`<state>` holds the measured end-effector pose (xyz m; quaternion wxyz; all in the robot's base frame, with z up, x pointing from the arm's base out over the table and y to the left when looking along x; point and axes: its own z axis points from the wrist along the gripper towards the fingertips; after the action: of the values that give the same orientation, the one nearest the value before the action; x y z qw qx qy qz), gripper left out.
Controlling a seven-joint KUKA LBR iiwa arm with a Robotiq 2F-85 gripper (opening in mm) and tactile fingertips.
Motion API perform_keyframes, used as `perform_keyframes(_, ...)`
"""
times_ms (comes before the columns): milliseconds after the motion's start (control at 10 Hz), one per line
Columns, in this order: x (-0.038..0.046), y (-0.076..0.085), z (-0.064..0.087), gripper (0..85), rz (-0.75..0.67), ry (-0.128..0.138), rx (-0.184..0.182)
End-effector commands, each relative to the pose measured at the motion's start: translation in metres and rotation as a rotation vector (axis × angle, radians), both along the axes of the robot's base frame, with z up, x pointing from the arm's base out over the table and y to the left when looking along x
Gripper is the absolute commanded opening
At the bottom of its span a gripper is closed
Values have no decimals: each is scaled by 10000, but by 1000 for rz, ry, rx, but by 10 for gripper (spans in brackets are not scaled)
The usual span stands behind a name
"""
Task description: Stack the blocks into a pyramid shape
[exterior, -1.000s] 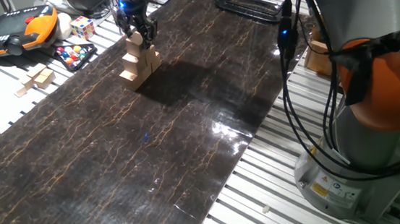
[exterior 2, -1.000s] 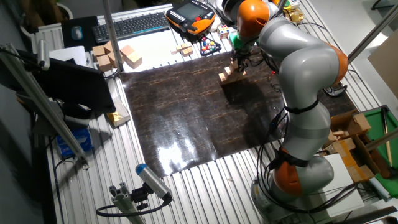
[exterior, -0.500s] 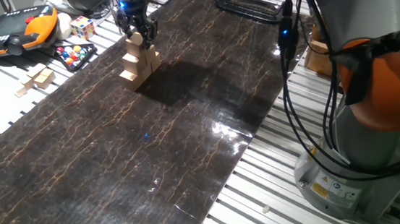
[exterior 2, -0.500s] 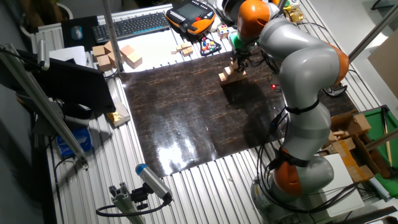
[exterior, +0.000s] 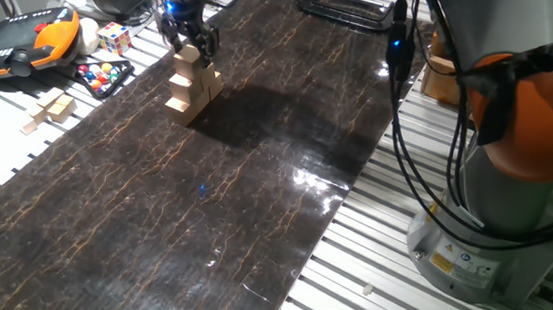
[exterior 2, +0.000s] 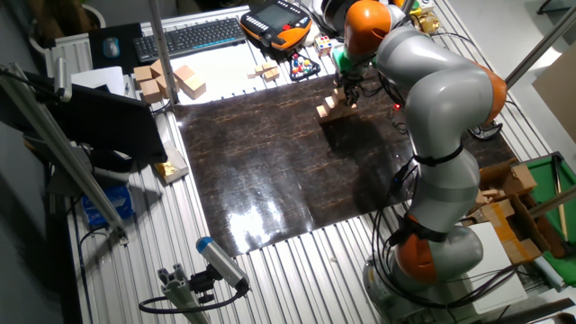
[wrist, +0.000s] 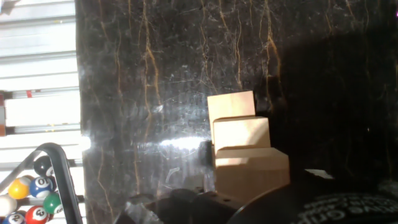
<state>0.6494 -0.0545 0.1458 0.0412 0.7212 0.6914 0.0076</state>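
Observation:
The blocks [exterior: 190, 87] stand as a stepped pile on the dark marbled mat [exterior: 252, 203], near its far left edge. A single top block [exterior: 186, 59] caps the pile. My gripper [exterior: 192, 45] hangs right over that block, its fingers spread a little wider than it and down beside its upper edges. In the other fixed view the pile [exterior 2: 331, 108] sits under the gripper [exterior 2: 343, 90]. The hand view looks down the stack: the top block [wrist: 252, 171] is closest, with lower blocks [wrist: 241, 132] stepping away. The dark fingertips [wrist: 180, 208] blur the bottom edge.
Left of the mat lie a multicoloured puzzle cube [exterior: 114, 36], a rack of pool balls [exterior: 103, 77], an orange teach pendant [exterior: 21, 37] and pale flat wooden pieces [exterior: 53, 108]. The arm's base [exterior: 514, 196] and cables stand to the right. A keyboard [exterior 2: 189, 36] and wooden boxes [exterior 2: 166, 79] sit further off.

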Motion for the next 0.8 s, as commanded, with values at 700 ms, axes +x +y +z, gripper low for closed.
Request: perform_keyframes(700, -358, 13, 374, 730, 55, 8, 24)
